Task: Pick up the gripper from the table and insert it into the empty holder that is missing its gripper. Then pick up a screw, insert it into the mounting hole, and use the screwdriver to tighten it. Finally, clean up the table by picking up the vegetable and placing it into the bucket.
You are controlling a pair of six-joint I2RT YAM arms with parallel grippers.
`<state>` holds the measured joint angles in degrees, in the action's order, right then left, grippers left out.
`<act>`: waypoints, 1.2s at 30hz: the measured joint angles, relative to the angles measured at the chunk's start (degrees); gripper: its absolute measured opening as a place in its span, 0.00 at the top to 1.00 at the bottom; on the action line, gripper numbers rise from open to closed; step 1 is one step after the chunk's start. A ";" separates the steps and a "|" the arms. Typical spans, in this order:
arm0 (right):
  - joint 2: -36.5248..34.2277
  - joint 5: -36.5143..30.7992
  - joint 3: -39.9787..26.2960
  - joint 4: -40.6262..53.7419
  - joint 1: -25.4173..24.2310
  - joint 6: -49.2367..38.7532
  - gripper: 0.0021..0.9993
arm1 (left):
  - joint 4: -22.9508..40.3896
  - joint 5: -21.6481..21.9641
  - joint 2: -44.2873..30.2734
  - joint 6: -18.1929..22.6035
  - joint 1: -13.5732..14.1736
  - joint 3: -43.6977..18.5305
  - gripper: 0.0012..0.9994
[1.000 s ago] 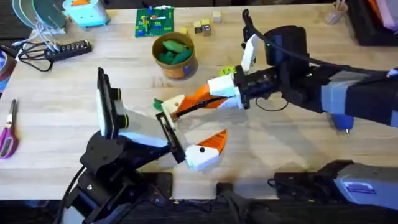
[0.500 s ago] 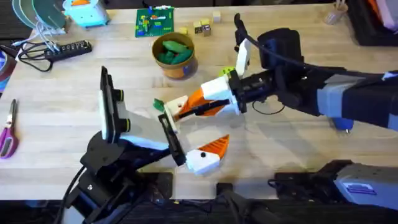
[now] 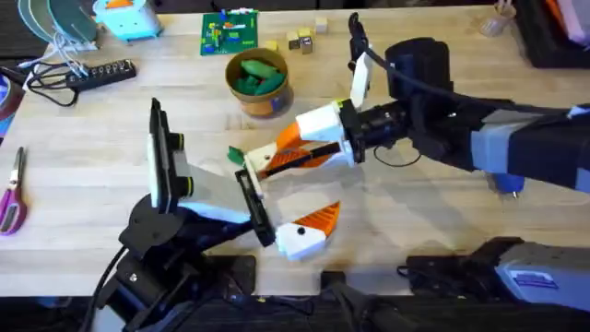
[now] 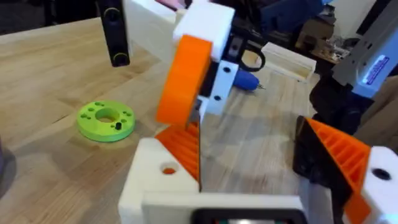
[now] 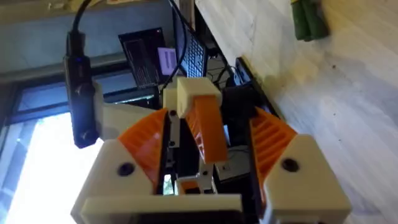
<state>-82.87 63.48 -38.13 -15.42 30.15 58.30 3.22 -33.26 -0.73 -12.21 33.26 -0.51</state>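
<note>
Currently in hand: I am judging this as the first step, fitting the gripper (image 5: 211, 143) into its holder.
Gripper, place: it is sitting between the right claw's (image 5: 211, 121) two ribbed pads, raised above the table (image 3: 92, 175), its far end meeting a pale holder block (image 5: 194, 94).
Gripper, look: it is showing as a narrow, ribbed orange wedge, brighter than the wood below.
Right claw: it is standing spread, with dark gaps either side of the wedge, so not pinching it.
Left claw: it (image 4: 249, 134) is gaping wide, holding nothing.
Next move: I am thinking the wedge needs checking for full seating, then the right claw needs backing straight off without dragging it loose.
After that: the screw and the blue screwdriver (image 3: 507, 182) are waiting, then the dark green vegetable (image 3: 234, 155), lying just beside the claws, near the bucket (image 3: 269, 107).
</note>
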 joint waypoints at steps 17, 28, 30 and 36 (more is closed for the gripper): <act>0.03 -12.06 0.00 2.30 -21.47 -13.02 0.01 | 0.00 -0.02 0.00 0.02 0.00 0.00 0.01; 4.24 -33.71 -7.43 34.81 -12.43 -33.83 0.01 | 0.00 -0.02 0.00 0.02 0.00 0.00 0.01; 4.65 -39.71 -9.32 35.85 -9.06 -37.03 0.01 | -0.02 -0.02 0.00 0.02 0.00 0.00 0.01; 4.43 -54.89 -10.36 33.79 1.26 -46.94 0.01 | 0.00 -0.02 0.00 0.05 0.00 0.00 0.01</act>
<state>-78.44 8.60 -48.49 18.37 31.41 11.36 3.22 -33.28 -0.73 -12.16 33.26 -0.51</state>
